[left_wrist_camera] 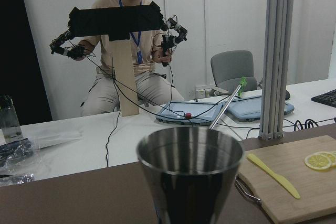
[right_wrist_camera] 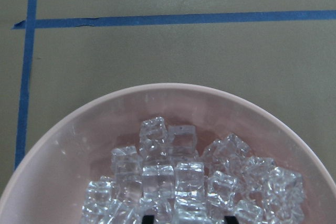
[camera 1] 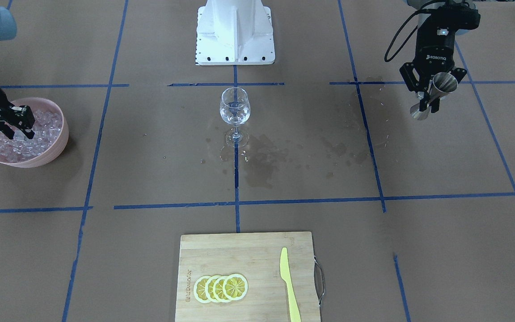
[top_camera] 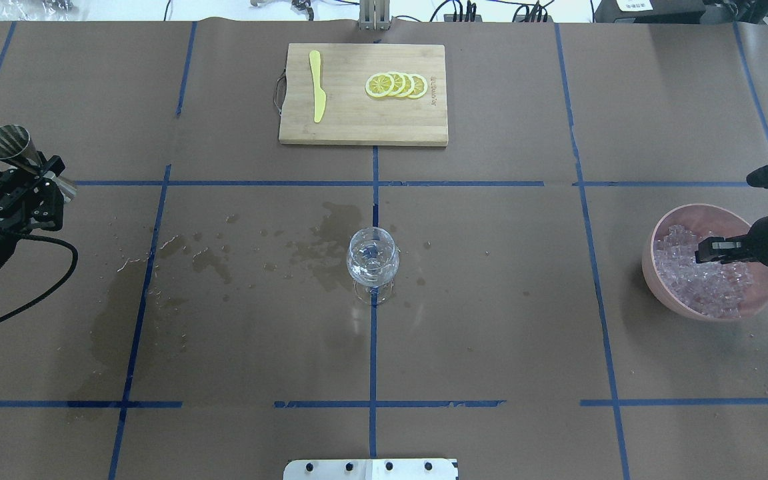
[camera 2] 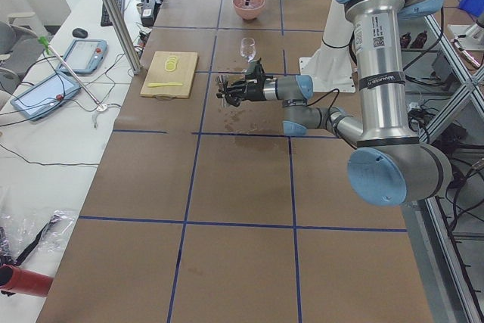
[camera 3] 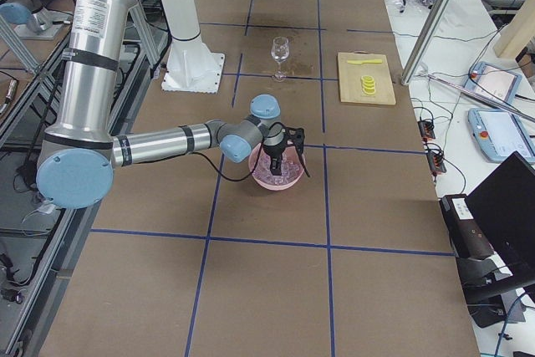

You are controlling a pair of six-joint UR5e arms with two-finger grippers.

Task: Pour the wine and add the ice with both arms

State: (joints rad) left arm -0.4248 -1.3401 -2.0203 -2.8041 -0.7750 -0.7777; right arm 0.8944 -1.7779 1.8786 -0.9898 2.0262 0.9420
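The right gripper (camera 1: 19,132) is found inside the bowl (right_wrist_camera: 94,135), at the robot's right end of the table (camera 1: 150,179). Its jaws are seen partly spread, and the two tips are sunk among the top cubes of the ice (right_wrist_camera: 184,182), which is heaped in the bowl directly beneath and between them. Cubes are touched by the tips, but no single cube is shown pinched, so the grasp is judged not yet made. No long axis is offered by the cubes, and a straight closing is all that seems called for.

The glass (camera 1: 235,109) is stood upright at the table's centre, well apart from the bowl and toward the robot's left; that is the way a caught cube would have to be carried. The right gripper is by far the nearer to the ice. Something clear is seen in the glass, though whether liquid or ice cannot be told. Wet marks (camera 1: 262,165) are spread around its foot.

Farther across, at the left end, the left gripper (camera 1: 432,96) is held above the table, clenched on the waist of a jigger (camera 1: 445,82) that is roughly upright; its contents cannot be made out.

Farthest from the robot, a board (camera 1: 248,255) is laid with lemon slices (camera 1: 221,287) and a knife (camera 1: 288,281), touched by neither gripper.
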